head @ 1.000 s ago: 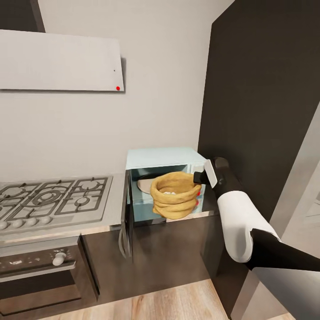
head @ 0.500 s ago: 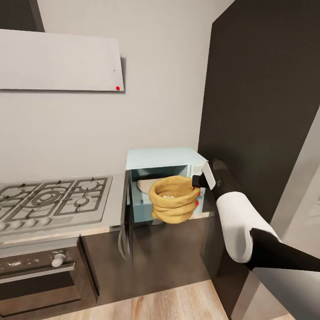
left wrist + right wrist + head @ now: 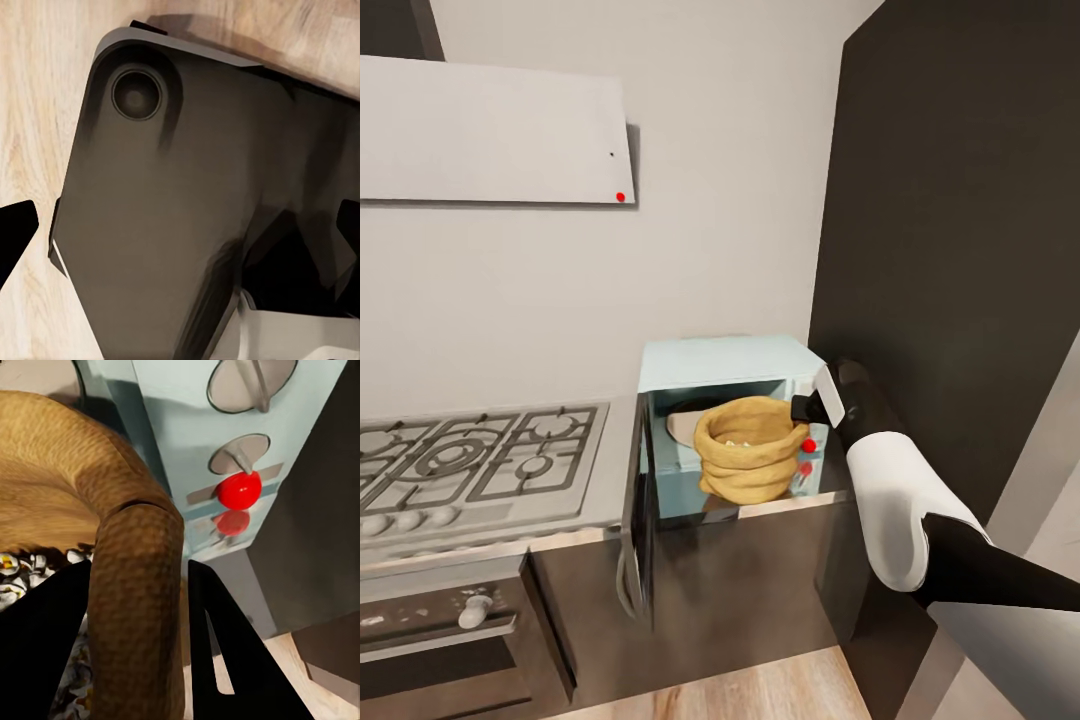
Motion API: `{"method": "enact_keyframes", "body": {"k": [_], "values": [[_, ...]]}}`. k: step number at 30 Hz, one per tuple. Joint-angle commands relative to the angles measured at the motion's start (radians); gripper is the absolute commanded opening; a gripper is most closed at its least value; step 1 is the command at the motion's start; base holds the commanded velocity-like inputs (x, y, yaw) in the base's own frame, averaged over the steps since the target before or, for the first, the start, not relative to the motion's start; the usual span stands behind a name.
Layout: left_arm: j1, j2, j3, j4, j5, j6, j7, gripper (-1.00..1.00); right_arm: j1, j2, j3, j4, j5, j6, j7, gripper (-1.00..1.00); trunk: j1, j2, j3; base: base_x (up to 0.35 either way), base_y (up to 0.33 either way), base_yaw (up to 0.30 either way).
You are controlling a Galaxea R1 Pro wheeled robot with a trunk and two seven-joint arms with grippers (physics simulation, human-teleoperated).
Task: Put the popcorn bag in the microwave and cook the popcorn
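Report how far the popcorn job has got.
Done: the popcorn bag is off the countertop and the microwave door stands open. In hand: the right end effector pinches the bag's rolled rim, holding it at the microwave's opening, apparently only partly inside. Left: push it fully in, release, shut the door and heat; the popcorn is in the bag, cooked or not I cannot tell.

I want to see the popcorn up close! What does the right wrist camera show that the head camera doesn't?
Right wrist view alone: popcorn kernels up close, and dark jaws either side of the popcorn bag rim.

Head view alone: the stove, white hood, and the microwave's open door.

Both: the bag, the pale-blue microwave and its red light.
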State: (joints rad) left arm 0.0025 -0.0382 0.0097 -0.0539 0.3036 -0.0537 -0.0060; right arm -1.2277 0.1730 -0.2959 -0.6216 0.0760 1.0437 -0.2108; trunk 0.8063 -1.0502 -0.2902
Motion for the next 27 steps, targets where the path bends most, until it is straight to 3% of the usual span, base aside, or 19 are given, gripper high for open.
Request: {"method": "enact_keyframes", "body": {"k": [1, 13, 27], "values": [[0.000, 0.000, 0.001, -0.001, 0.005, -0.002, 0.000, 1.00, -0.001, 0.002, -0.006, -0.001, 0.007, 0.003, 0.005, -1.00, 0.000, -0.001, -0.001, 0.005, 0.000, 0.000], [0.000, 0.000, 0.001, -0.001, 0.005, -0.002, 0.000, 1.00, -0.001, 0.002, -0.006, 0.024, -0.011, 0.003, 0.012, -1.00, 0.000, -0.001, -0.001, 0.000, 0.000, 0.000], [0.000, -0.002, 0.003, -0.001, 0.005, -0.002, 0.004, 1.00, -0.001, 0.002, -0.008, 0.013, -0.004, 0.003, -0.016, -1.00, 0.000, -0.001, -0.001, 0.000, 0.011, 0.000]]}}
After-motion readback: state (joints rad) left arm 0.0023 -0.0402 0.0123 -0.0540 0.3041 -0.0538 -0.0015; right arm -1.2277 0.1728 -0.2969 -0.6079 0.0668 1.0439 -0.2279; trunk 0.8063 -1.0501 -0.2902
